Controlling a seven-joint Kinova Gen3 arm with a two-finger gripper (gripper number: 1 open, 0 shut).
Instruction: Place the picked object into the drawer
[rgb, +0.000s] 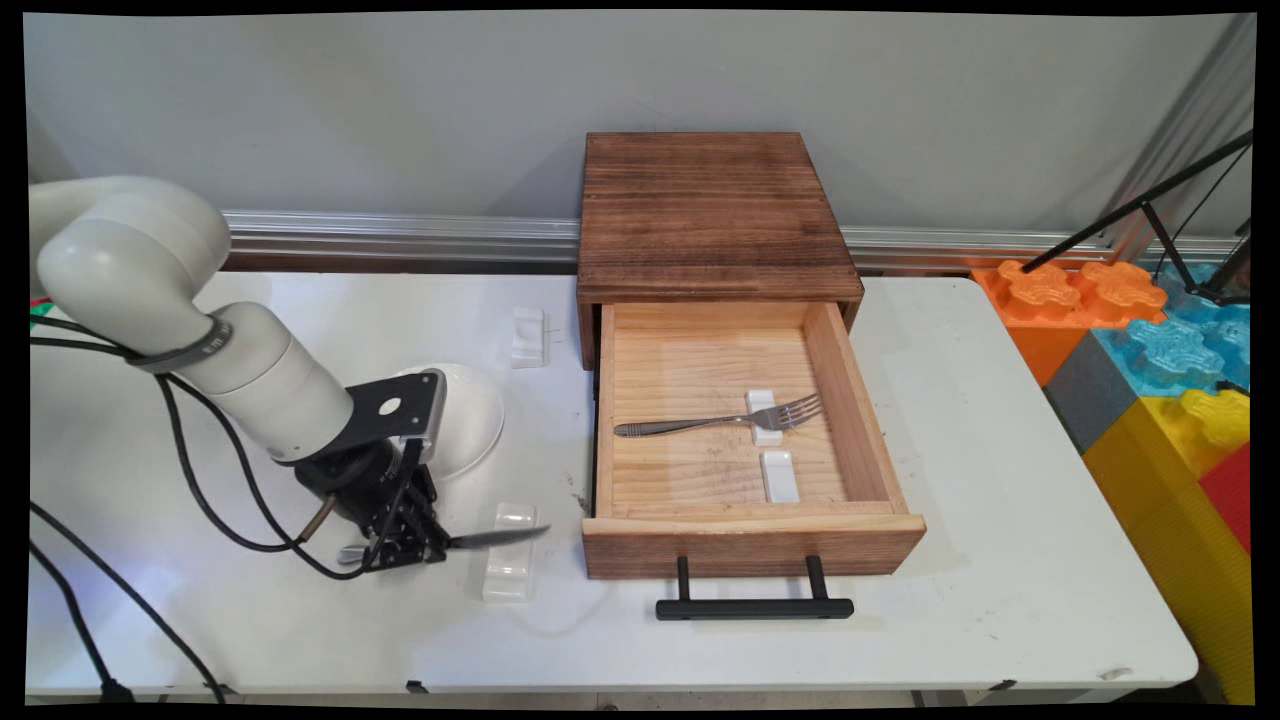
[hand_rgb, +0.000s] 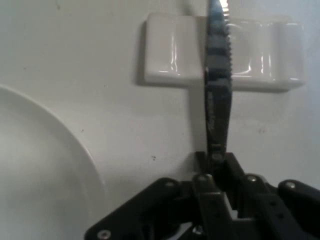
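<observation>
Your black two-finger gripper is clamped on the slim silver table knife by its handle; the blade's long axis runs rightward, lying across the small white ceramic rest just beside the fingers.

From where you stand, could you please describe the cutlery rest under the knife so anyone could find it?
Start at the open wooden drawer; left of its front, on the table, lies a white rest. Unlike the other rests, it has the gripper-held knife lying across it.
</observation>
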